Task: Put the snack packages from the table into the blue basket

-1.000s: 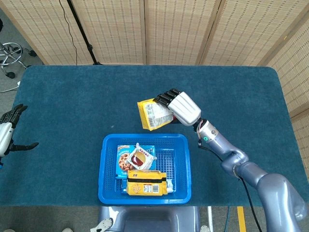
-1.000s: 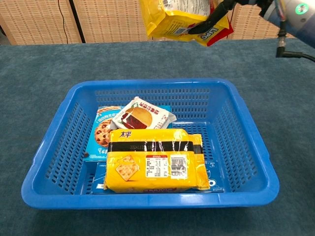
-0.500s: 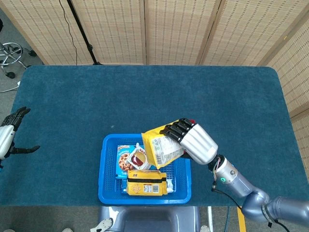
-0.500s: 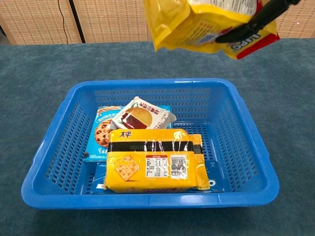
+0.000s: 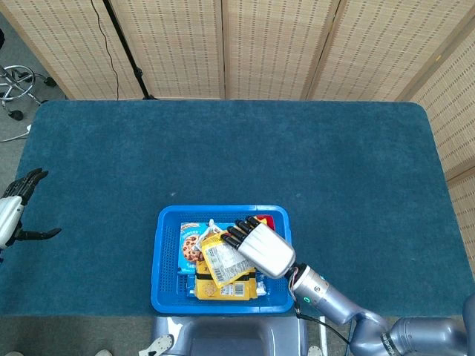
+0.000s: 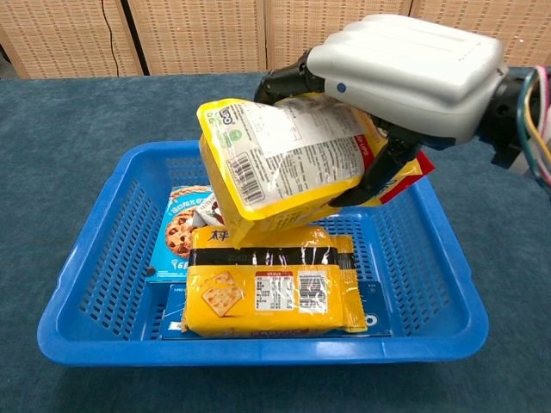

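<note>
My right hand point(image 5: 261, 248) point(image 6: 405, 73) grips a yellow snack bag point(image 6: 284, 168) point(image 5: 220, 259) and holds it over the blue basket point(image 5: 167, 293) point(image 6: 430, 331), its lower edge over the yellow cracker pack point(image 6: 271, 292) point(image 5: 223, 289). A blue cookie box point(image 6: 176, 228) point(image 5: 188, 245) lies at the basket's left, and a small white cake packet is mostly hidden behind the bag. My left hand point(image 5: 16, 215) hangs at the table's left edge with fingers spread and nothing in it.
The dark teal table point(image 5: 223, 148) stretches around the basket. Wicker screens point(image 5: 282, 44) stand behind it, and a stool base point(image 5: 18, 85) sits at the far left on the floor.
My right hand has brought the yellow bag from above the basket's far rim to over the cracker pack in the basket. The left hand has barely shifted.
</note>
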`<state>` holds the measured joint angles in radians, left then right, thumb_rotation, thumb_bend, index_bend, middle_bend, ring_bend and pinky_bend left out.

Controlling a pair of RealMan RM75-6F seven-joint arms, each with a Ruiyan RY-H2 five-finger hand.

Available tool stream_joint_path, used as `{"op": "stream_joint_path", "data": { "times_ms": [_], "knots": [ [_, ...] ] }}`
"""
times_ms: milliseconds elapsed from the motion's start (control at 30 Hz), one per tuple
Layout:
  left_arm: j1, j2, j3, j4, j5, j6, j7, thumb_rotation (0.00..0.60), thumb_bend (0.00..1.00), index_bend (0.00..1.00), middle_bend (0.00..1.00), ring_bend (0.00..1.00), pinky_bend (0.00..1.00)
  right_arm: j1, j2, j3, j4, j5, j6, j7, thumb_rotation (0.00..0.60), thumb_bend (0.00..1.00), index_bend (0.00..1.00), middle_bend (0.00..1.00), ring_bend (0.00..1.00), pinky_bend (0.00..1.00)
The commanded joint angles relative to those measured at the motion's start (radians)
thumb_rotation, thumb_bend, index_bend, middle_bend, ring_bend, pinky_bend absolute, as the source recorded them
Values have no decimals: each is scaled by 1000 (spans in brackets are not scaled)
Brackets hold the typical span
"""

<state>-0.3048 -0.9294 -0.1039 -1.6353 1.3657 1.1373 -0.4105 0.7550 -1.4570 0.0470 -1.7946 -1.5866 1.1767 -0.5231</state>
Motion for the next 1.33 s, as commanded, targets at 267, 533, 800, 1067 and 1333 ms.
{"op": "stream_joint_path", "data": {
  "times_ms": [267,533,800,1067,1333],
  "knots": [
    [14,-41,-8,-13,-55,50,163,600,0,0,0,0,0,-93,119,42,-152,26,85,81,600,0,0,0,0,10],
    [63,-69,11,-16,-40,141,251,600,0,0,0,0,0,-280,313,0,-59,0,302,207,600,0,0,0,0,0],
    [178,-130,67,57,43,302,208,600,0,0,0,0,0,-436,302,-70,120,-23,421,352,600,0,0,0,0,0],
    [221,-200,63,160,69,387,235,600,0,0,0,0,0,-514,292,-78,149,40,419,387,600,0,0,0,0,0],
    [223,-233,65,231,75,367,230,600,0,0,0,0,0,-535,280,-66,206,30,398,422,600,0,0,0,0,0]
  ]
}}
